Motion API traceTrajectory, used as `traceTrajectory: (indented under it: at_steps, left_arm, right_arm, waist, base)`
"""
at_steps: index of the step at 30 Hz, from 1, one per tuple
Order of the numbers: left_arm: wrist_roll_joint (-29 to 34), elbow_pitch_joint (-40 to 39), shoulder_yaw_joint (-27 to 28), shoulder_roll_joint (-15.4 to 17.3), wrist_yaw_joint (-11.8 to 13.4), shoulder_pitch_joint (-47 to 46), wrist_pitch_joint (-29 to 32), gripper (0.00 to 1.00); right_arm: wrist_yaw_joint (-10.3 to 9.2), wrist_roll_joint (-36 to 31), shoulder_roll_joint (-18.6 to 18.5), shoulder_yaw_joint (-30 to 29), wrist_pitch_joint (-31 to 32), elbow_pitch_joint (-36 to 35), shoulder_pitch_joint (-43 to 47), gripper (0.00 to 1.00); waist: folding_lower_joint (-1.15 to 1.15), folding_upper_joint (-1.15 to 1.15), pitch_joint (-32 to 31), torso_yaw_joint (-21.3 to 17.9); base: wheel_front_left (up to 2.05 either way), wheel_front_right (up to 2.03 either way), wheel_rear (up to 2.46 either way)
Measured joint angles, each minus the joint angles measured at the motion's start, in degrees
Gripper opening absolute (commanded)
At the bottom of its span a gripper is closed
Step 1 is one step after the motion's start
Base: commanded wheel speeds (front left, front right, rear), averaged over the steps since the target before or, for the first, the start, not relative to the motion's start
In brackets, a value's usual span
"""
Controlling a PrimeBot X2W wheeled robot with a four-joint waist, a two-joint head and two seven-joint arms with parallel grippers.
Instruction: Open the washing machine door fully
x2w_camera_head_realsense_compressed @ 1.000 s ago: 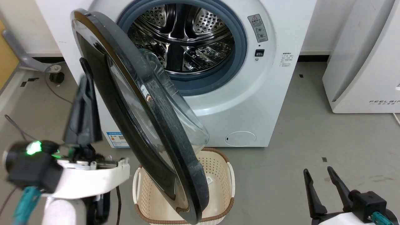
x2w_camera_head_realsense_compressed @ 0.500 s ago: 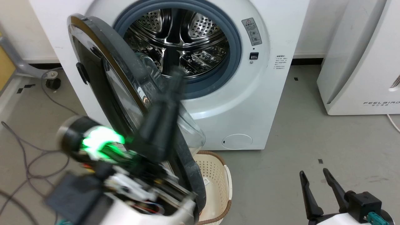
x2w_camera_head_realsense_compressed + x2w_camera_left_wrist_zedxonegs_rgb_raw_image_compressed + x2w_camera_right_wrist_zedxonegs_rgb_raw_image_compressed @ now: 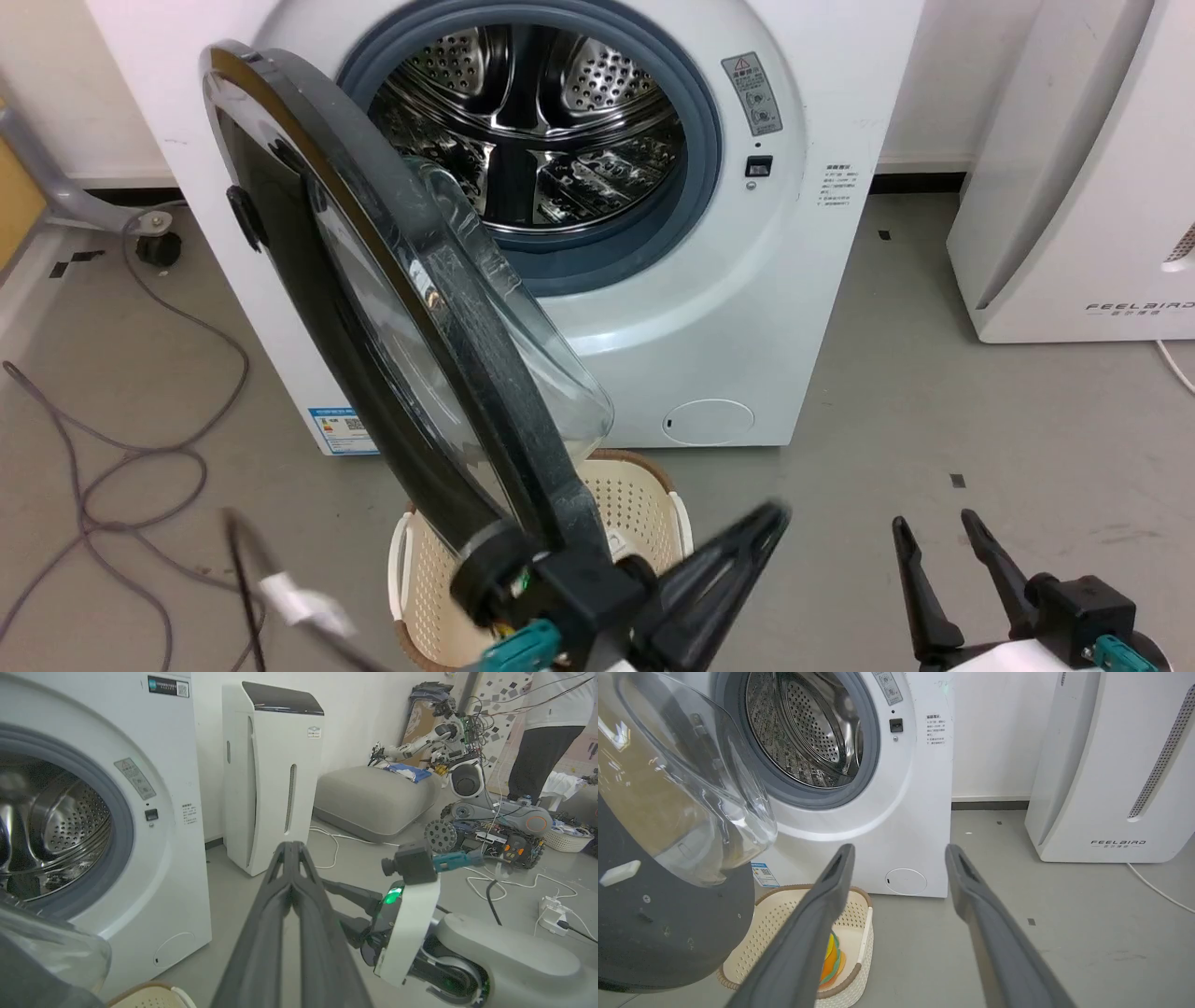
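The washing machine (image 3: 822,280) stands white in the middle, its steel drum (image 3: 541,121) exposed. The washing machine door (image 3: 504,401) hangs from the left side, swung out towards me and nearly edge-on, its glass bowl (image 3: 691,788) bulging to the right. My left gripper (image 3: 775,518) is blurred at the bottom centre, shut on nothing, below the door's lower edge and pointing right. The left wrist view has its fingers (image 3: 292,858) pressed together, aimed past the machine (image 3: 154,868). Low at the right, my right gripper (image 3: 943,546) stands open and empty, clear of the door (image 3: 668,933).
A cream laundry basket (image 3: 644,462) sits on the floor under the door, with coloured cloth (image 3: 830,961) inside. A white FEELBIRD appliance (image 3: 1074,187) stands to the right. Cables (image 3: 140,457) lie on the left floor. A person (image 3: 546,718) and another robot (image 3: 467,779) are farther off.
My left gripper has swung from in front of the door down to the bottom centre. The door's angle looks unchanged. The right gripper has stayed put.
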Motion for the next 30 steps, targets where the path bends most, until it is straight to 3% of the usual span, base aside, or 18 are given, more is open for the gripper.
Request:
traceTrajectory:
  at_steps: [7,15,30]
  left_arm:
    - [1.9,8.6,0.3,-0.1,5.4,3.9,1.8,0.0]
    - [3.4,16.5,2.2,-1.4,8.1,1.4,-3.7,0.0]
    - [3.4,17.2,5.3,-1.5,13.7,3.8,-9.1,0.0]
  right_arm:
    - [0.0,0.3,0.0,0.6,-0.6,0.3,-0.3,1.0]
    - [0.0,0.7,0.0,0.8,-1.0,1.4,-1.5,1.0]
    - [0.0,1.3,0.0,0.5,-0.9,2.3,-1.5,1.0]
  waist:
    - [0.0,0.0,0.7,-0.4]
    - [0.0,0.0,1.0,-0.8]
    - [0.0,0.0,-0.2,-0.2]
  base:
    - [0.0,0.0,0.0]
    - [0.0,0.0,0.0]
    - [0.0,0.0,0.0]
